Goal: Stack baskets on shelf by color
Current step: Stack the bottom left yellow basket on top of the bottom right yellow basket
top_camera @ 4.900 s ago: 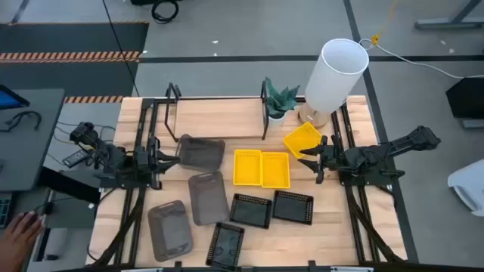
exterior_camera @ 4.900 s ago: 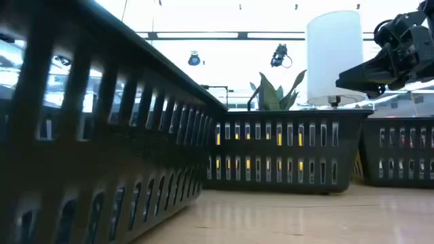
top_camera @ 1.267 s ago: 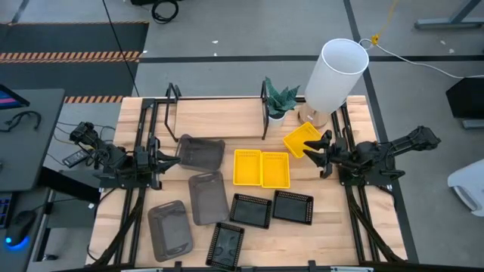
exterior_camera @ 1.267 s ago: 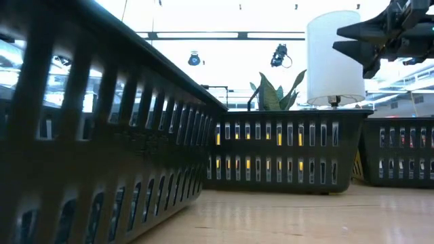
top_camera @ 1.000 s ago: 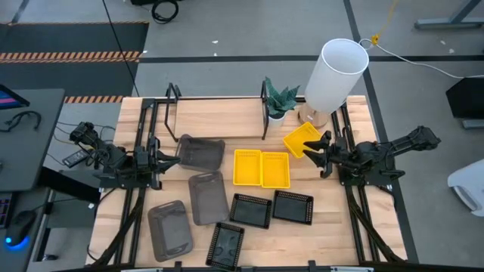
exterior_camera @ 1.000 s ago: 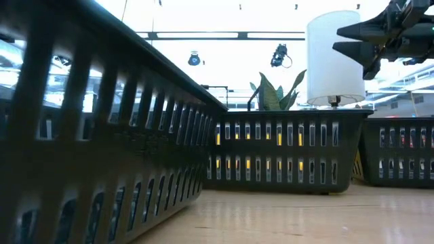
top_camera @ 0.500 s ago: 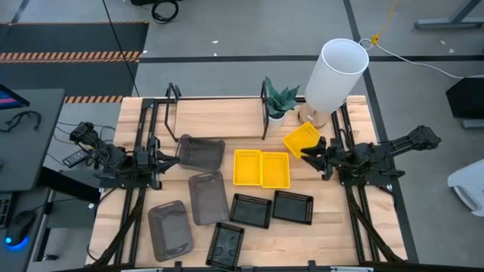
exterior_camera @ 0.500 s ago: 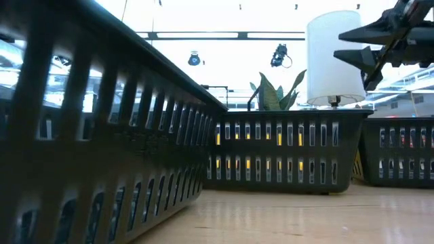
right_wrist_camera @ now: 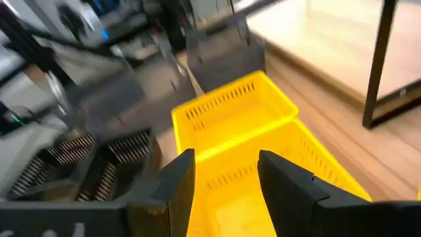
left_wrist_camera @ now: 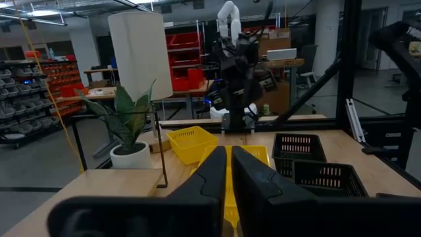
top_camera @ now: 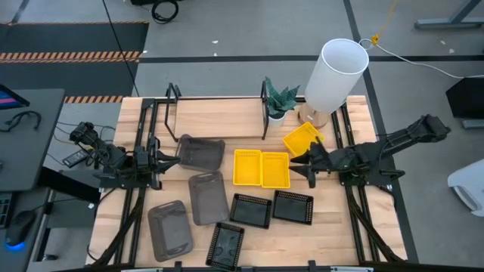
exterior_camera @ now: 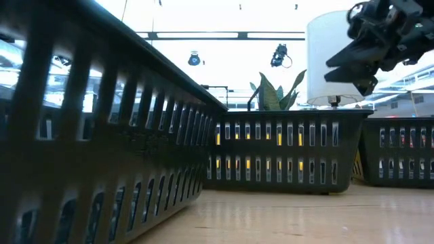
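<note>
From above, the right gripper hovers, fingers apart, empty, just beside two flat yellow baskets; its wrist view shows them ahead and below; a third yellow basket tilts near the lamp; the shelf lies beyond; the left gripper waits, fingers together, by a grey basket.

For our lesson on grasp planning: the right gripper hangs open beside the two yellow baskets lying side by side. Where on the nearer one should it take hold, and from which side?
Grip a thin upright wall of the right-hand yellow basket, probably its free right rim, coming down from above. The open right gripper hovers at that rim; one finger could drop inside, one outside. The left rim abuts the other yellow basket, leaving no room.
</note>
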You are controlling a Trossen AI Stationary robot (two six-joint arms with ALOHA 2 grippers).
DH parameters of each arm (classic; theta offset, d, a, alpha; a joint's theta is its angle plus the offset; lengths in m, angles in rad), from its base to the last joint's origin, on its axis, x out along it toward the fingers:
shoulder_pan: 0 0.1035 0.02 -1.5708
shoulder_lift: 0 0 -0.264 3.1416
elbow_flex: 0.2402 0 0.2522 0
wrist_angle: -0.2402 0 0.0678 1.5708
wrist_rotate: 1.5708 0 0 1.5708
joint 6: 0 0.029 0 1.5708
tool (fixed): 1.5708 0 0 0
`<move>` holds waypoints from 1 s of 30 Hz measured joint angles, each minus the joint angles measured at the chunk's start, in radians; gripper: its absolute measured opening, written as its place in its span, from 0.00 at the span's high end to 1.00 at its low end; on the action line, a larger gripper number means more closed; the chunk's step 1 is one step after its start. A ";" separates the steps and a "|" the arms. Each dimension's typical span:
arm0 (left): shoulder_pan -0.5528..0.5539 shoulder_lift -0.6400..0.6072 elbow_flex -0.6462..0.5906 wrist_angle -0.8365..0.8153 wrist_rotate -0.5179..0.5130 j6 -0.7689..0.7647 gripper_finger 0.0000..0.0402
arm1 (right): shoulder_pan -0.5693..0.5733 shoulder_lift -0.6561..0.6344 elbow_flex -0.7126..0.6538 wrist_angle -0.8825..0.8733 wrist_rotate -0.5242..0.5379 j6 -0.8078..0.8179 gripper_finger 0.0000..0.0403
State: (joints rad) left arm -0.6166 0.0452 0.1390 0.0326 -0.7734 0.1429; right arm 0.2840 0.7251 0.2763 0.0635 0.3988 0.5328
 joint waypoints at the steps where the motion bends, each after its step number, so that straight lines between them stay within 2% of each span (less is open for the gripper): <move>1: 0.000 0.000 0.000 0.000 0.000 0.000 0.93 | 0.000 0.037 0.020 -0.018 -0.001 0.003 0.57; 9: 0.000 0.000 0.000 0.000 0.000 0.000 0.92 | 0.000 0.325 0.194 -0.115 -0.057 -0.023 0.57; 15: 0.000 0.000 0.000 0.000 0.000 0.000 0.91 | 0.000 0.505 0.362 -0.173 -0.061 -0.114 0.57; 23: 0.000 0.000 0.000 0.000 0.000 0.000 0.94 | -0.015 0.744 0.626 -0.327 -0.106 -0.233 0.57; 30: 0.000 0.000 0.000 0.000 0.000 0.000 0.92 | -0.039 0.935 0.829 -0.445 -0.118 -0.320 0.57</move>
State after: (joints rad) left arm -0.6166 0.0452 0.1390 0.0326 -0.7731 0.1429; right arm 0.2452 1.6602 1.1049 -0.3815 0.2809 0.2127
